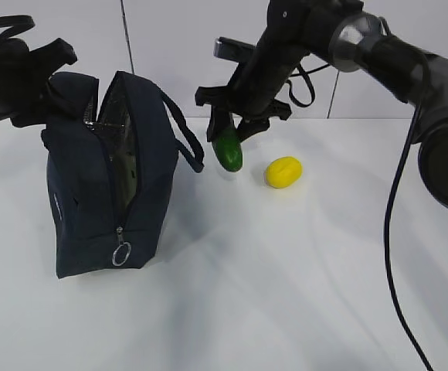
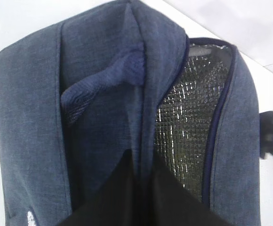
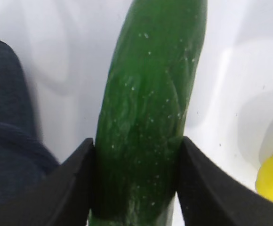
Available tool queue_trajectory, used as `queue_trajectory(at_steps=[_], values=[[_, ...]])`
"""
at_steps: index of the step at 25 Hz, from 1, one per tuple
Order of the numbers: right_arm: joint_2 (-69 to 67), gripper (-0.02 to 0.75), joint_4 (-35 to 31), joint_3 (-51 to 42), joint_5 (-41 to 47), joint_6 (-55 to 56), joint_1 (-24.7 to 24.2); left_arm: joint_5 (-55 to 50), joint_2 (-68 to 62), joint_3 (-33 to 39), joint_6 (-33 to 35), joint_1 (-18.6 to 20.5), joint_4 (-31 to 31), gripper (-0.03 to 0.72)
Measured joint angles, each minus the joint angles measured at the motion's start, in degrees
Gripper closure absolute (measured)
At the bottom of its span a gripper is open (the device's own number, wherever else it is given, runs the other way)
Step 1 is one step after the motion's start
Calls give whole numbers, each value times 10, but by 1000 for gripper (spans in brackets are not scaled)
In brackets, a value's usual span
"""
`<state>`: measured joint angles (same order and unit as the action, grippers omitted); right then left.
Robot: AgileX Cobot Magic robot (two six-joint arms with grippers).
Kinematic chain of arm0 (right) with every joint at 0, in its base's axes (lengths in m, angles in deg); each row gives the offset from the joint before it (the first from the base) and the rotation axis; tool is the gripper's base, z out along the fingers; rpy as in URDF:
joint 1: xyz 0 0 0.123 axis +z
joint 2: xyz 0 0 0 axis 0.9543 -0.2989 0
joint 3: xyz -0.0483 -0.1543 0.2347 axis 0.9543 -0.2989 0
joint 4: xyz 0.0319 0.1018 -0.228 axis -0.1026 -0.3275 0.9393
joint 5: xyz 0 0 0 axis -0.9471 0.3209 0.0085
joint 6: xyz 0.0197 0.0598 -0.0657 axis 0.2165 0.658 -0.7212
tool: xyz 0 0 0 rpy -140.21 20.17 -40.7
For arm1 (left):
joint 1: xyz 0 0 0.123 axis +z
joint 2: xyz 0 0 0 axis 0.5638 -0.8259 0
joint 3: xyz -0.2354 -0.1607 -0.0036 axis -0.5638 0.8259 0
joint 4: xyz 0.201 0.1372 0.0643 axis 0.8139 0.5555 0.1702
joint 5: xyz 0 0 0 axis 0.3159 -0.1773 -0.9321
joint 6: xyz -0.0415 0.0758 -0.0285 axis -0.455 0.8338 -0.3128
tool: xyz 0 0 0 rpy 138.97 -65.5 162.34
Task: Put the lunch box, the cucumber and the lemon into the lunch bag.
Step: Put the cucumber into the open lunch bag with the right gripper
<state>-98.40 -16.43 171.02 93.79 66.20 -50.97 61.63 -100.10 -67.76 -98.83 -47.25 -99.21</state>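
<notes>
We see a smooth dark green cucumber (image 3: 148, 117). Our right gripper (image 3: 136, 183) clamps it; our left gripper (image 2: 136, 197) pinches the lunch bag (image 1: 108, 178).

Right gripper (image 1: 233, 128) reaching down from 1 o'clock, fingers (image 3: 70, 188) clamping cucumber (image 1: 228, 148). Left gripper (image 2: 141, 197) closed, pinching lunch bag (image 1: 85, 201) at 9 o'clock.

Lunch bag (image 1: 93, 193): dark navy woven fabric, faintly heathered; navy loop handles; silver ring pull near its lower front; lining (image 2: 188, 122) silvery with a fine grid pattern.
Cucumber (image 1: 228, 149): deep glossy green, flecked with tiny pale specks.
Lemon (image 1: 283, 171): bright, uniform yellow, right of the cucumber.
Table (image 1: 286, 294): plain white.
Right gripper (image 3: 136, 181): matt black fingers.
Far wall: white with dark seams.
</notes>
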Motion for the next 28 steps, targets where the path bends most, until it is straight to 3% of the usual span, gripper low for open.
queue_trajectory(at_steps=[8, 15, 28], values=[[7, 335, 1, 91, 13, 3, 0, 0, 0, 0, 0, 0, 0, 685], [51, 335, -84, 96, 15, 4, 0, 1, 0, 0, 0, 0, 0, 685], [99, 335, -141, 97, 20, 5, 42, 10, 0, 0, 0, 0, 0, 685]])
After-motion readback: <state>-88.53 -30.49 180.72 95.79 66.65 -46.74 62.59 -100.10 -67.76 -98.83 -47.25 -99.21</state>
